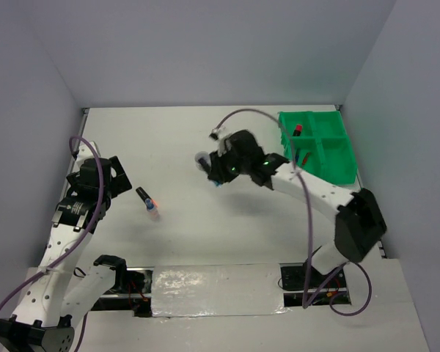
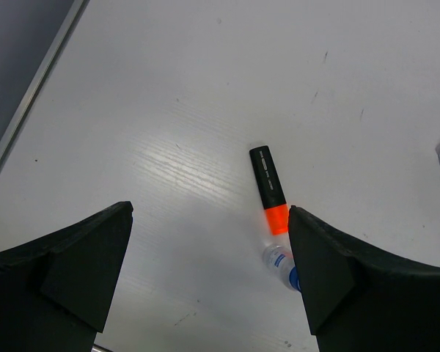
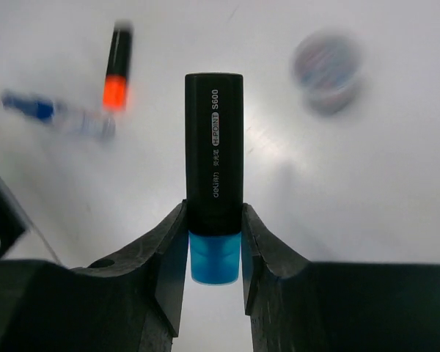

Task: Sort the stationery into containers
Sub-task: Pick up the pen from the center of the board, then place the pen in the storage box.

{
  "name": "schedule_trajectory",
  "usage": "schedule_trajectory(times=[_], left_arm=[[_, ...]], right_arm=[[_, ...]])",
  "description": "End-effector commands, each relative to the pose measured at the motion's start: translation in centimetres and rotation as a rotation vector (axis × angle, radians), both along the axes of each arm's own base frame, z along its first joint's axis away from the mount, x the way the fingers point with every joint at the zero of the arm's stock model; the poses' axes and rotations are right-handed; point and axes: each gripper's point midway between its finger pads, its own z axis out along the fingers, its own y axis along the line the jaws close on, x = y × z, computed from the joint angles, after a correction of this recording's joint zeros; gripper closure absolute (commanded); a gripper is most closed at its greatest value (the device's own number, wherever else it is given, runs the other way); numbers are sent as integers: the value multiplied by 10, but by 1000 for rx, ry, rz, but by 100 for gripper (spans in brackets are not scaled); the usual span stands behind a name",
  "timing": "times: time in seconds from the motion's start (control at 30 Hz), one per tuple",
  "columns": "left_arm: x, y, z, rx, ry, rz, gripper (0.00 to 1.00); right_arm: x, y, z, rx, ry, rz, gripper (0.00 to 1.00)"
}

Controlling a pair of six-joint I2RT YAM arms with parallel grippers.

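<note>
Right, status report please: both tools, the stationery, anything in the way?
Left tool open above orange-ended highlighter and small bottle. Right tool shut on blue-ended highlighter. Nothing seen between it and green tray.

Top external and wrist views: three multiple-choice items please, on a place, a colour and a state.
1. Where is the green tray? A far right corner; B near left; C centre.
2. Cap colour of the highlighter in the right gripper? A orange; B blue; C green.
3. The left gripper is: A wide open; B fully shut; C out of view.
Answers: 1 A, it sits far right in the overhead view. 2 B, blue shows between the fingers. 3 A, its fingers stand far apart.
</note>
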Motion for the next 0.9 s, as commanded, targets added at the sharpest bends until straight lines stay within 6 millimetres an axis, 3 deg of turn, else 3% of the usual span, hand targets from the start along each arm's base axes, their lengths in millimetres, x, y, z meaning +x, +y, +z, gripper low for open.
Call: schedule_trajectory(times=[0.0,0.03,0.07,0.1,0.2,0.33,0.37,0.4,0.47,0.5,0.57,0.8,0.87], left_arm=[[4,2,19,-3,-62,6,1],[5,2,19,-1,-62,7,1],[4,3,19,-1,-61,9,1],[4,4,19,1,-61,15,1],[3,4,19,1,-59,19,1],[4,4,19,0,-63,17,1],[4,4,18,1,-58,19,1],[3,4,17,2,-53,19,1],[4,5,15,4,-47,28,1],[4,5,15,5,-43,31,1],[5,6,13,6,-37,35,1],[6,6,9,9,-14,35,1],[7,6,7,8,-8,36,1]], right_arm=[[73,-53,95,187,-196,-253,100],[105,-91,92,115,-234,-449,100],[124,-118,93,87,-241,-571,100],[156,-160,91,30,-229,-707,100],[208,-232,81,-126,-209,-905,100],[257,-280,68,-186,-180,-1023,100],[270,-289,82,-173,-207,-1055,100],[278,-295,61,-200,-168,-1070,100],[291,-311,66,-181,-177,-1125,100],[295,-315,53,-190,-152,-1137,99],[302,-320,54,-180,-157,-1149,96],[312,-342,19,-202,-92,-1190,86],[312,-342,15,-203,-81,-1185,76]])
